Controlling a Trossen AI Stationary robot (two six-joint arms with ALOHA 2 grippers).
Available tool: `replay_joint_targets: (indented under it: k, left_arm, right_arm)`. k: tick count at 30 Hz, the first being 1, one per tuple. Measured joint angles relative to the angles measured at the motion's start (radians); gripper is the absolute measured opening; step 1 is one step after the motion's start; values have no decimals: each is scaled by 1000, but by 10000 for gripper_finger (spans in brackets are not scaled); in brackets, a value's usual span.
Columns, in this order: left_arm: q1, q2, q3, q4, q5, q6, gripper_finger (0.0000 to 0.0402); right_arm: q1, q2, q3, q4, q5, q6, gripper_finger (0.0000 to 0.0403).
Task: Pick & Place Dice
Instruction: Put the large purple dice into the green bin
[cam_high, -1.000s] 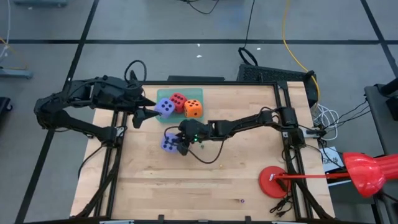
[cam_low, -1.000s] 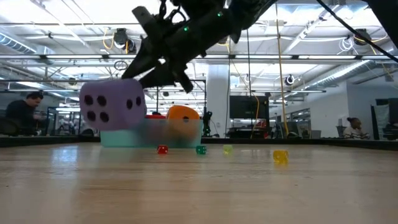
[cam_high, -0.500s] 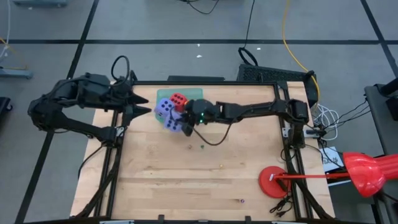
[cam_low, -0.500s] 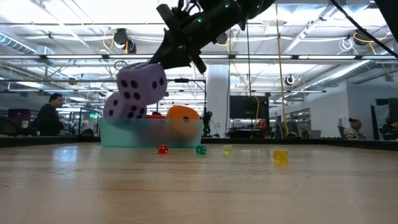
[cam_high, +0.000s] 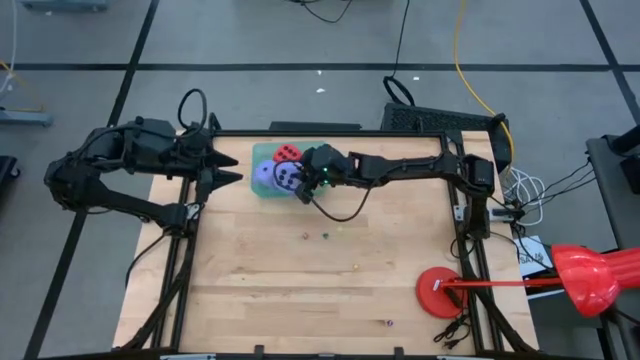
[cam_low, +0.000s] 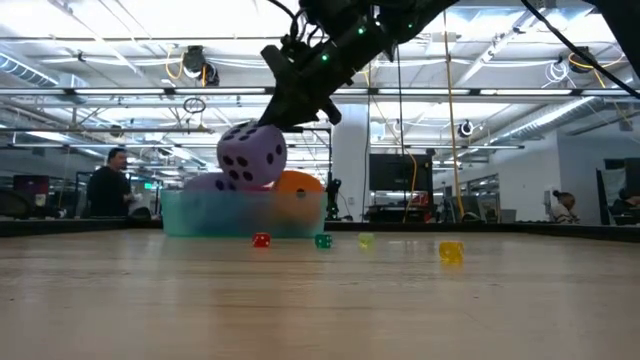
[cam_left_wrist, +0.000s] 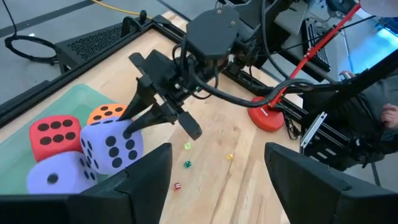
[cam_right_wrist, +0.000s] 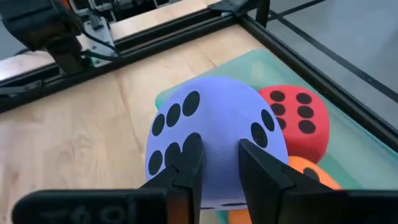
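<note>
Purple die (cam_low: 252, 156) tilted (corner down)

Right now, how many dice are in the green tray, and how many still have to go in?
Three dice look done: red die, orange die and one purple die sit in the tray. The right gripper holds the last purple die above them; only its release remains.

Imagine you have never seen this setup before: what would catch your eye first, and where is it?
First, the purple die pinched in the right hand, held in the air above the teal tray at the table's far edge. Next, the red die, the orange die and another purple die sitting in that tray. The left hand waits open beside it.
</note>
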Motion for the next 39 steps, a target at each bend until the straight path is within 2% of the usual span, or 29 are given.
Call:
replay_joint_targets:
  k: [9, 15, 25, 39]
  left_arm:
    - [0, 0, 0, 7, -1, 4, 267]
    - [0, 0, 0, 7, -1, 4, 267]
    - [0, 0, 0, 7, -1, 0, 267]
    - [0, 1, 0, 8, 2, 0, 267]
  right_arm:
    - [-1, -3, -88, 46, 0, 41, 80]
    - [0, -6, -170, 155, -4, 69, 108]
    - [-2, -1, -174, 197, -12, 68, 179]
    - [-14, -3, -176, 202, -8, 65, 190]
